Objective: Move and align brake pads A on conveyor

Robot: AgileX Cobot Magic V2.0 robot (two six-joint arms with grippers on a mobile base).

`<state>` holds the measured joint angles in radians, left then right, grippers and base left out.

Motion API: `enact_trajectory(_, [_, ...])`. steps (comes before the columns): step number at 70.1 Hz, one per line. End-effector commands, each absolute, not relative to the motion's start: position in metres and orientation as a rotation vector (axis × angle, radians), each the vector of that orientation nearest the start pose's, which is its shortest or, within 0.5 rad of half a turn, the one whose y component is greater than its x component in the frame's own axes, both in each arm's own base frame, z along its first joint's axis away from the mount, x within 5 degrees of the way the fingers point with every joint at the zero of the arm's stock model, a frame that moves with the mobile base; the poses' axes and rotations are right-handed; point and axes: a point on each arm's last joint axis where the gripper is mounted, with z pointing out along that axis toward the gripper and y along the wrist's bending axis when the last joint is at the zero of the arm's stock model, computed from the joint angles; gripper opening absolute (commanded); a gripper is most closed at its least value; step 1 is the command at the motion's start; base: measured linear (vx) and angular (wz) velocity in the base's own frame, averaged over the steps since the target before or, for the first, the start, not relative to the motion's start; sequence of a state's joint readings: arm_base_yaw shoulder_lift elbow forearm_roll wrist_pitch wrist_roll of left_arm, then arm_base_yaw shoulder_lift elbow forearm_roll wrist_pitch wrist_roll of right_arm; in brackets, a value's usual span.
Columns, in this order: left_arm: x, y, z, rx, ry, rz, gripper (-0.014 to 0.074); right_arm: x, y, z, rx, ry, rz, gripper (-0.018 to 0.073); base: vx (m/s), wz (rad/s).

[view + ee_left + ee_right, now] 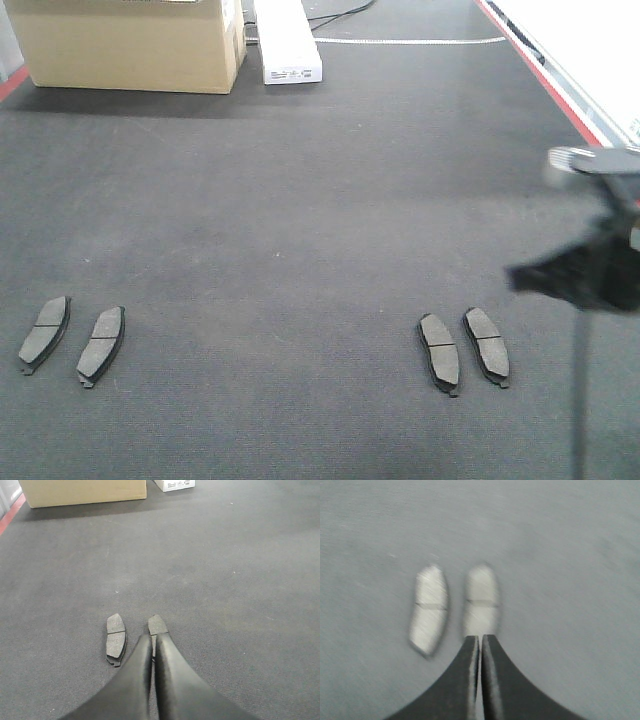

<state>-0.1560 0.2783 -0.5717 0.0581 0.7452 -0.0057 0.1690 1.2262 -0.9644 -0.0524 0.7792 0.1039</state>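
Observation:
Four brake pads A lie flat on the dark grey conveyor (300, 220). Two sit at the near left (45, 330) (102, 345) and two at the near right (439, 352) (487, 345). My left gripper (153, 638) is shut and empty, held high and well back from one left pad (157, 624); the other left pad (116, 639) lies clear beside it. My right gripper (480, 638) is shut and empty, just short of one right pad (481, 602), with its neighbour (429, 611) to the left. This view is motion-blurred. The right arm (585, 272) shows blurred at the right edge.
A cardboard box (130, 45) and a long white box (287, 40) stand at the far end of the belt. A red strip (540, 75) runs along the right edge. Another red strip (10, 85) shows at the far left.

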Motion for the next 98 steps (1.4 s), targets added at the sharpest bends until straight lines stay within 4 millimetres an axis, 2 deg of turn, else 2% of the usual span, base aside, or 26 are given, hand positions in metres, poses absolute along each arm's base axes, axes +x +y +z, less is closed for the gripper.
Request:
enact_trajectory(1, [0.051,-0.005,0.331,0.158,1.840,-0.051,-0.0006,0.218,0.022,0.323,-0.086,2.385,0.005,-0.0011,0.00,0.00])
enact_trajectory(16, [0.051,-0.005,0.331,0.158,1.840,-0.051,-0.0006,0.157,0.004,0.330,-0.003,2.253,-0.022,-0.0008,0.00,0.00])
enact_trajectory(25, [0.051,-0.005,0.331,0.158,1.840,-0.051,-0.0006,0.134,0.002,0.332,-0.002,2.189,-0.022,-0.0008,0.00,0.00])
enact_trajectory(34, [0.051,-0.005,0.331,0.158,1.840,-0.051,-0.0006,0.120,0.001,0.337,0.006,2.142,-0.016,-0.0008,0.00,0.00])
enact_trajectory(45, [0.051,-0.005,0.331,0.158,1.840,-0.051,-0.0006,0.113,0.001,0.340,0.007,2.126,-0.019,-0.0008,0.00,0.00])
enact_trajectory(98, [0.051,-0.005,0.331,0.158,1.840,-0.051,-0.0006,0.113,0.001,0.339,0.008,2.127,-0.018,-0.0008,0.00,0.00])
